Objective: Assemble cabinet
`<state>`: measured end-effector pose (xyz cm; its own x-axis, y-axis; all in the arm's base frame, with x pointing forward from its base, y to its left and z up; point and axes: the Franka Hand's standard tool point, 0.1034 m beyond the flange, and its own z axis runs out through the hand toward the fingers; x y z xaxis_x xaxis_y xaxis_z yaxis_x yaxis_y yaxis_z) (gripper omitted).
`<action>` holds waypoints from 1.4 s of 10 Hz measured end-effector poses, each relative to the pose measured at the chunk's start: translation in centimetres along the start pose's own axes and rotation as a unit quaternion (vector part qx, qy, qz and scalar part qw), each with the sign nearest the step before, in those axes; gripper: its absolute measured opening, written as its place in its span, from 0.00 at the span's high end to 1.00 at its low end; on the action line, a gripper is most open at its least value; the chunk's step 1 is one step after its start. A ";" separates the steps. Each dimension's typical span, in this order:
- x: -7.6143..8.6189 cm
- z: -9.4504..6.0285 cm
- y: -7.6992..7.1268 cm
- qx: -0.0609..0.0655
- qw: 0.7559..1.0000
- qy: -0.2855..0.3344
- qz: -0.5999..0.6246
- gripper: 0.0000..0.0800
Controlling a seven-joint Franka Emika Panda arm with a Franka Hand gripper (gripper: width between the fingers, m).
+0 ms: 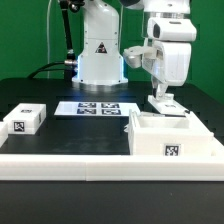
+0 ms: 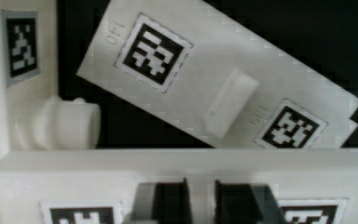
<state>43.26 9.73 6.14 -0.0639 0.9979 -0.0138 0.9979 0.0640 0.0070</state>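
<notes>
The cabinet body (image 1: 160,136), an open white box with a tag on its front, stands at the exterior view's right front. My gripper (image 1: 165,93) hangs just behind it, down on a small white tagged panel (image 1: 166,104). In the wrist view my gripper (image 2: 202,203) has its dark fingers (image 2: 171,203) pressed to a thin white ridge of that panel (image 2: 87,175), which carries a tag on each side. Beyond it a larger white tagged part (image 2: 211,85) lies slanted. Another small tagged white piece (image 1: 25,120) lies at the exterior view's left.
The marker board (image 1: 98,108) lies flat in front of the white robot base (image 1: 100,55). A long white ledge (image 1: 70,160) runs along the table's front. In the wrist view a rounded white part (image 2: 51,120) and a tagged piece (image 2: 25,50) show beside the panel.
</notes>
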 end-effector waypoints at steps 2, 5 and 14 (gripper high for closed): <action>0.0 0.0 0.0 0.000 1.000 0.000 0.000 0.92; 0.0 -0.1 0.3 -0.002 1.000 0.000 0.000 0.92; 0.0 0.0 0.9 -0.002 1.000 0.001 0.002 0.92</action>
<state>44.20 9.82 6.13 -0.0599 0.9981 -0.0116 0.9981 0.0600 0.0108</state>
